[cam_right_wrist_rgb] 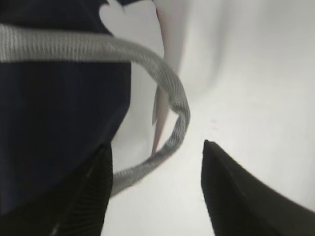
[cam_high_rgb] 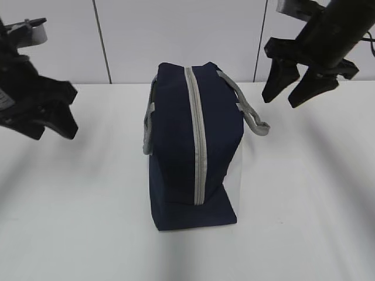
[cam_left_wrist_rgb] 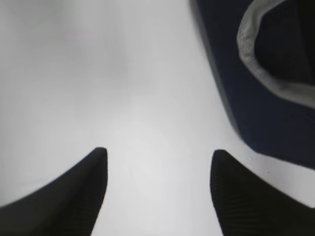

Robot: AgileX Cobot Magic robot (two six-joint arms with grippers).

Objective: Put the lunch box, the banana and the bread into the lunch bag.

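Observation:
The navy lunch bag [cam_high_rgb: 176, 134] stands in the middle of the white table, its grey zipper [cam_high_rgb: 197, 140] running along the top and closed. My left gripper [cam_high_rgb: 71, 114] hangs open and empty to the bag's left. In the left wrist view the left gripper [cam_left_wrist_rgb: 158, 151] is over bare table, with the bag [cam_left_wrist_rgb: 266, 123] and a grey strap [cam_left_wrist_rgb: 268, 78] at the upper right. My right gripper [cam_high_rgb: 280, 102] is open and empty above the right strap handle [cam_high_rgb: 252, 114]. In the right wrist view that handle [cam_right_wrist_rgb: 172, 93] loops ahead of the right gripper [cam_right_wrist_rgb: 156, 145], untouched. The lunch box, banana and bread are out of view.
The white table [cam_high_rgb: 304, 222] spreads around the bag on all sides. A white panelled wall [cam_high_rgb: 176, 35] rises behind it. A second grey strap [cam_high_rgb: 147, 132] hangs down the bag's left side.

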